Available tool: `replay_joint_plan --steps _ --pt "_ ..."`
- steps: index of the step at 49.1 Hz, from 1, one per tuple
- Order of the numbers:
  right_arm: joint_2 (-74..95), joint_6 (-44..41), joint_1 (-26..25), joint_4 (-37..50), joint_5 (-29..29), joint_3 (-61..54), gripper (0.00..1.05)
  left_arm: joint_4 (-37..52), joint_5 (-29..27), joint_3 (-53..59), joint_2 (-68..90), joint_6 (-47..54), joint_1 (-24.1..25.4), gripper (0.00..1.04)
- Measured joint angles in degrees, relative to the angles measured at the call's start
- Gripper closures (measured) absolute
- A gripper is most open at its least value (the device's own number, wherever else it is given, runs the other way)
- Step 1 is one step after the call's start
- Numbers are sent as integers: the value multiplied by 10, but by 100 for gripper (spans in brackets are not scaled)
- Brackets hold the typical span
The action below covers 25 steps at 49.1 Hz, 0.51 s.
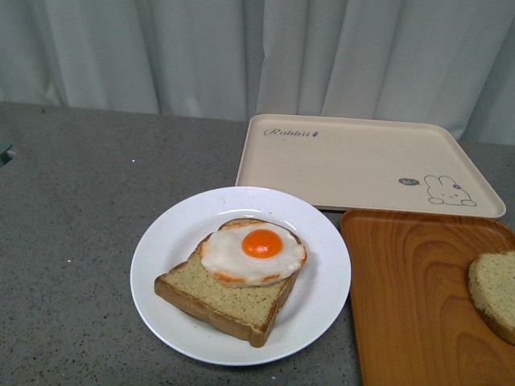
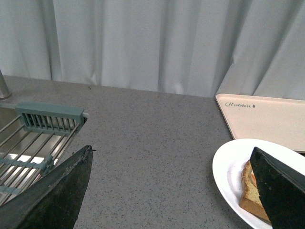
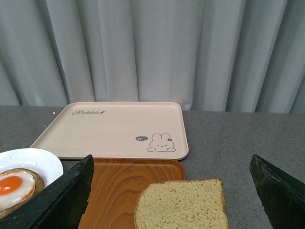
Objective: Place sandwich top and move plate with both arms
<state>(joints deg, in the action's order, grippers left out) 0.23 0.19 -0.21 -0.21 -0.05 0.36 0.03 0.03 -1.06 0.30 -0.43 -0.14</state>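
The sandwich top (image 1: 492, 291) lies on the orange tray (image 1: 410, 297), at its right edge. The plate (image 1: 165, 241) stands at the tabletop's (image 1: 72, 241) front middle. Left jaws and right jaws are spread, empty.

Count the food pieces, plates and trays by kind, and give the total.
Fried egg: 1
Bread slices: 2, the slice under the egg and the plain slice
Plate: 1
Trays: 2, the beige tray and the orange tray
Total: 6

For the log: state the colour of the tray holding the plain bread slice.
The wood-grain tray is orange; the front view shows it best.
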Motion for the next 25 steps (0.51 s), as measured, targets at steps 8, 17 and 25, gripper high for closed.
replay_joint_plan --steps 8,17,25 --pt "0 0 0 0 0 0 9 0 0 0 0 0 0 6" --pt "0 0 0 0 0 0 9 0 0 0 0 0 0 6" --pt "0 0 0 0 0 0 9 0 0 0 0 0 0 6"
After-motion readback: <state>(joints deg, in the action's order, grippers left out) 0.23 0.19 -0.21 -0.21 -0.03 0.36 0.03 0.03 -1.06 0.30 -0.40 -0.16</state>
